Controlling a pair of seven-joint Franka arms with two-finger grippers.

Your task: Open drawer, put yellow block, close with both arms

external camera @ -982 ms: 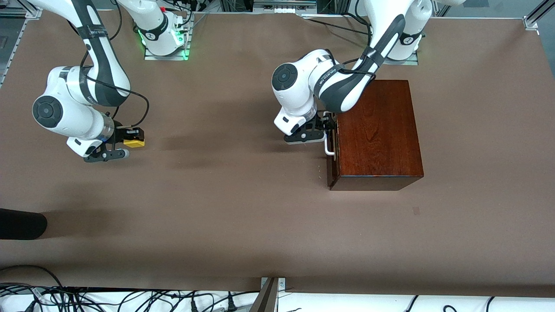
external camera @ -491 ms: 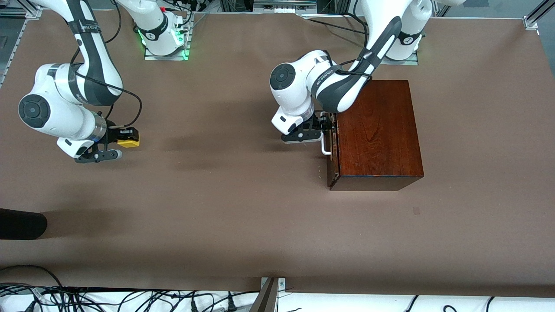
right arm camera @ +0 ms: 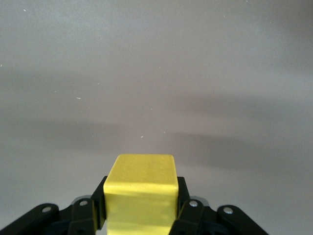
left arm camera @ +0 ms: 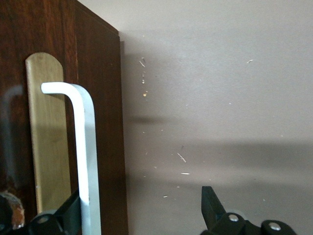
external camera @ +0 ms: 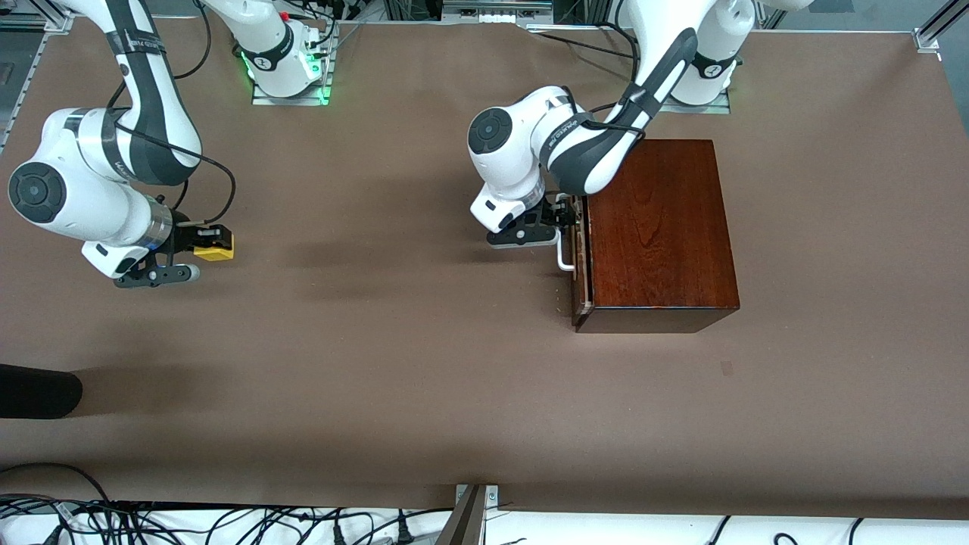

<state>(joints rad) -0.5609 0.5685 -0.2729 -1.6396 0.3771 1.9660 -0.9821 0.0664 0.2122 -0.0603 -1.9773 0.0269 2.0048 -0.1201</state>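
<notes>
The dark mahogany box stands toward the left arm's end of the table. Its drawer is out by a thin pale strip, and the white bar handle faces the table's middle. My left gripper is at the handle. In the left wrist view the gripper is open; one finger sits between the handle and the drawer front, the other well clear. My right gripper is shut on the yellow block above the table at the right arm's end; the block fills its jaws.
A black rounded object lies at the table edge toward the right arm's end, nearer the camera. Cables run along the near edge. Brown table surface stretches between the two arms.
My left gripper has drawn the handle away from the box, and the drawer has slid out a little. My right arm has carried the yellow block farther toward its own end of the table.
</notes>
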